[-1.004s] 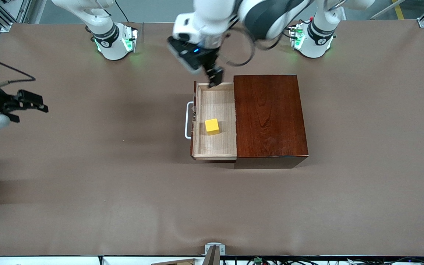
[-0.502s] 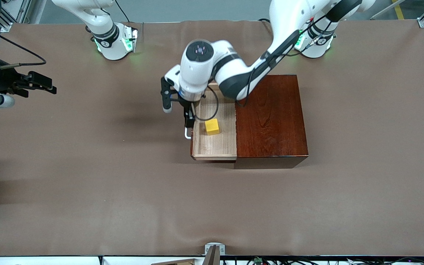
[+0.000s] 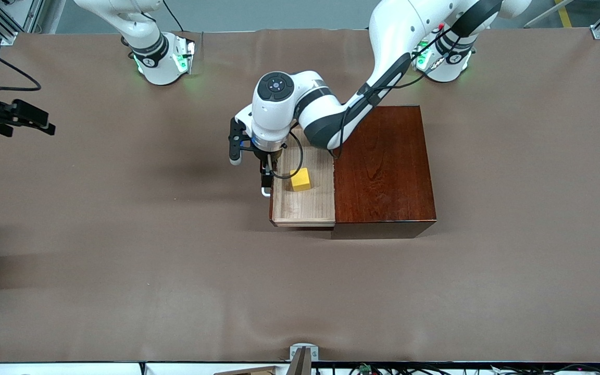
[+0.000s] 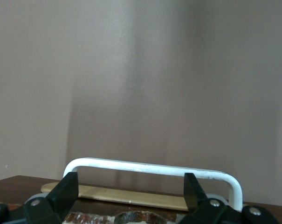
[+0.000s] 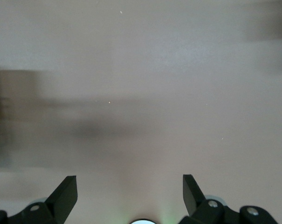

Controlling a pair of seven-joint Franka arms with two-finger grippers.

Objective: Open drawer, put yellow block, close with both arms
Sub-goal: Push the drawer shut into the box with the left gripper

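The drawer (image 3: 304,206) stands pulled out of the dark reddish-brown box (image 3: 383,166) toward the right arm's end of the table. The yellow block (image 3: 300,179) lies in the drawer tray. My left gripper (image 3: 267,178) is low at the drawer's front panel, open, with its fingers (image 4: 68,190) spread along the panel. The white bar handle (image 4: 150,168) lies just past the fingertips, and they do not grip it. In the front view only the handle's lower corner (image 3: 264,192) shows. My right gripper (image 3: 37,121) is open and empty over bare table (image 5: 141,93) at the right arm's end.
The brown mat (image 3: 175,271) covers the whole table. The two arm bases (image 3: 162,60) stand along the table's edge farthest from the front camera. The left arm's elbow hangs over the box and the drawer's inner part.
My left arm swung down from over the drawer's corner to the drawer's front by the handle. My right gripper drifted toward the table's end. The block and drawer stayed still.
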